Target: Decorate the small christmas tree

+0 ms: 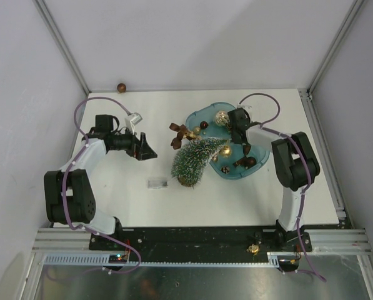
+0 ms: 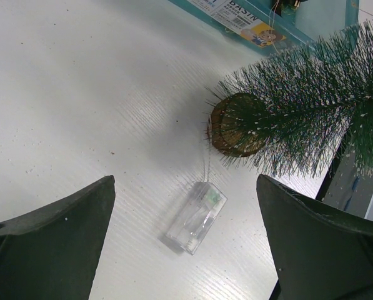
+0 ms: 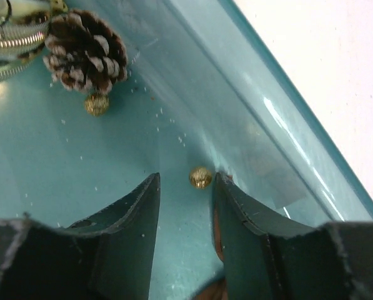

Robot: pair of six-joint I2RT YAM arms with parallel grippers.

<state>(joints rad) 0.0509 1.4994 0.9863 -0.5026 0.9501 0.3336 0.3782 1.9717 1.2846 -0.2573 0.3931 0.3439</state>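
Observation:
The small christmas tree [image 1: 196,159] lies tipped over in the middle of the table, its round wooden base [image 1: 185,180] toward me and its tip over the rim of the teal tray [image 1: 198,116]. In the left wrist view the tree [image 2: 311,100] and its base [image 2: 233,128] are at the upper right. My left gripper [image 1: 146,150] is open and empty, left of the tree [image 2: 186,184]. My right gripper [image 1: 241,140] is inside the tray, jaws narrowly open [image 3: 186,179], with a small gold bead [image 3: 200,177] at the tips beside the right finger.
A clear battery box [image 2: 195,215] lies on the table near the tree base, joined to it by a thin wire. The tray holds a pinecone [image 3: 86,49], another gold bead [image 3: 96,104] and a gold bauble [image 1: 222,117]. A brown bow [image 1: 181,133] lies left of the tray. A brown ball [image 1: 120,87] sits at the back.

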